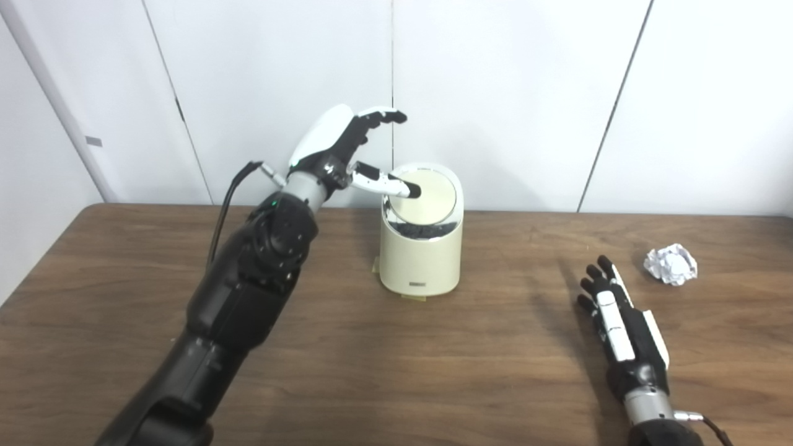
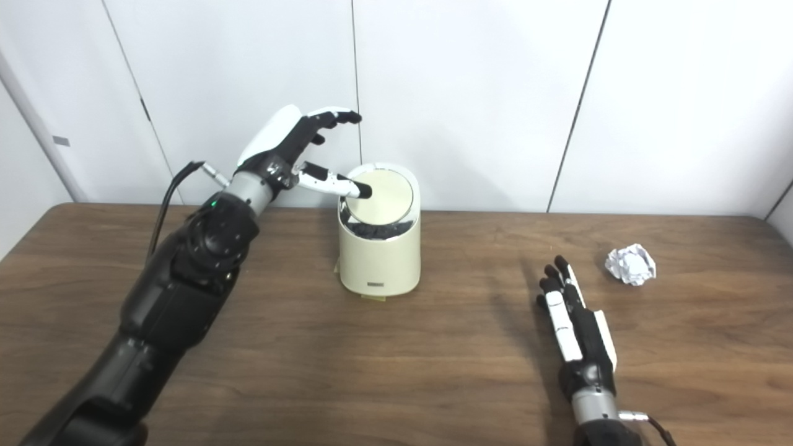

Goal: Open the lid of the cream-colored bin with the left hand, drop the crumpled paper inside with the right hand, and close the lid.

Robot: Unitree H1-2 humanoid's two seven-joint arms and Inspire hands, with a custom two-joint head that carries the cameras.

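A cream-colored bin [image 1: 421, 260] stands on the table near the back middle. Its round swing lid [image 1: 427, 198] is closed, and a shiny chrome rim with dark reflections shows along its front edge. My left hand [image 1: 347, 152] is raised beside the bin's upper left, fingers spread, with its thumb tip above the left part of the lid. A crumpled white paper ball [image 1: 671, 264] lies on the table at the right. My right hand [image 1: 616, 316] is held above the table, open and empty, to the lower left of the paper, apart from it.
The wooden table [image 1: 396, 371] ends at a white panelled wall [image 1: 508, 93] just behind the bin. A cable [image 1: 226, 198] loops off my left wrist.
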